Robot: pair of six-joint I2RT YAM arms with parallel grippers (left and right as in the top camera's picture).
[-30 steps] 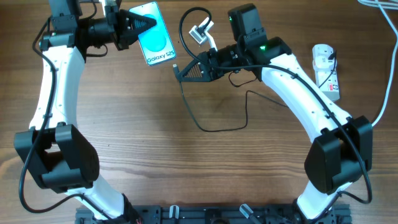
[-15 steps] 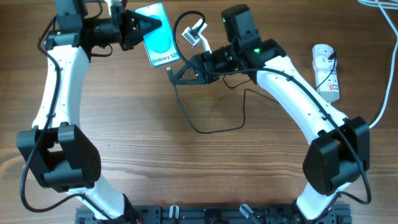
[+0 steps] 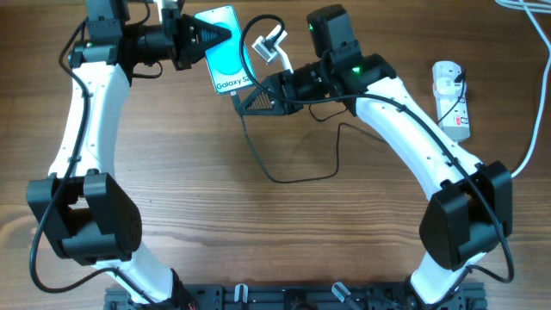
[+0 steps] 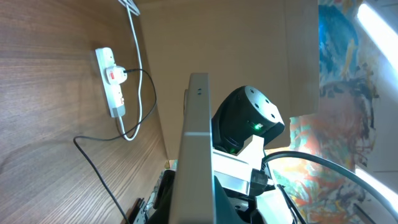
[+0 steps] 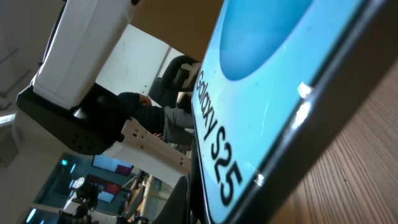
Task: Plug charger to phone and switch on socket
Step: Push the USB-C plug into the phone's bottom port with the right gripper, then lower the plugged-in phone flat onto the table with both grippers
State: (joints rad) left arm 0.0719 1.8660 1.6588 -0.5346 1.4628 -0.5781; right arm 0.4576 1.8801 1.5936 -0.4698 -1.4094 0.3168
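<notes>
Left gripper [image 3: 209, 36] clamps the teal-screened white-bezel smartphone [image 3: 225, 56] by its side. The right gripper [image 3: 244, 99] pinches the thin black charger cable [image 3: 284, 178] right at the phone's lower edge, and the white power strip [image 3: 451, 99] lies far right.

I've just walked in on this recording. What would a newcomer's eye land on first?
The glowing teal phone, held up at top centre by the left arm's fingers. Just beside it, the right arm's fingers hold the charger tip near its lower edge, black cable trailing across the table; the white socket lies far right.
</notes>
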